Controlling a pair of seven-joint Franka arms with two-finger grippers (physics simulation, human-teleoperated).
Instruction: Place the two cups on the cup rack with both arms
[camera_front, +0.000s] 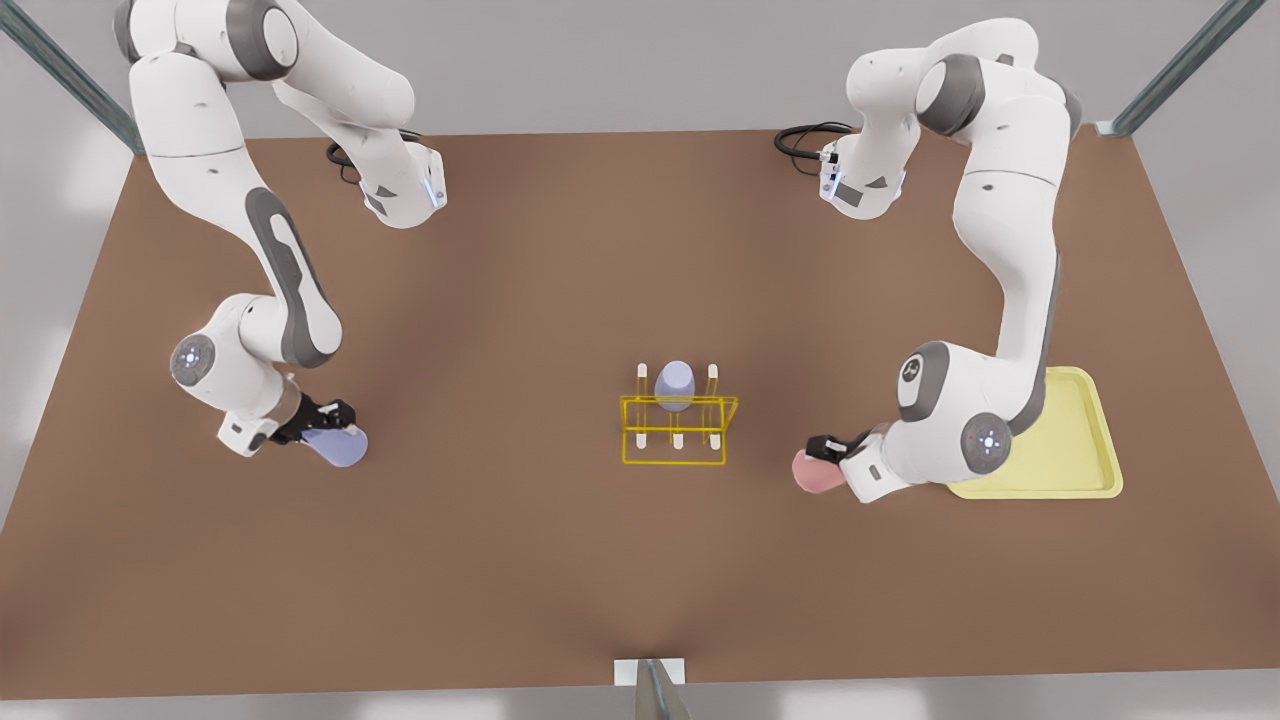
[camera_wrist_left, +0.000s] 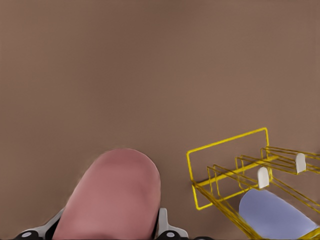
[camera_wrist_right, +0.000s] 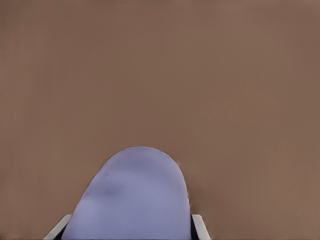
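1. The left gripper, on the front view's right, has its jaws clamped on the pink cup, which sits low over the counter just beside the pale-yellow tray.
2. The right gripper, on the front view's left, has its jaws clamped on the lavender cup, well apart from the cup rack.
3. The rack stands mid-counter between the two arms, with a third lavender cup already sitting over one of its back pegs.
4. To do this step well, I judge each cup should be raised, turned mouth-down and brought in over a free white-tipped peg before lowering. The arms should approach from opposite sides and choose separate pegs, away from the occupied one, so they do not crowd each other.
5. The thin wire frame looks light, so a sideways knock could shift it; a straight descent is safer.
6. The left wrist view shows the pink cup near the rack, with pegs in plain sight and the racked cup beyond.
7. The right wrist view shows the lavender cup over bare counter; the front view alone gives both arms' spacing from the rack.
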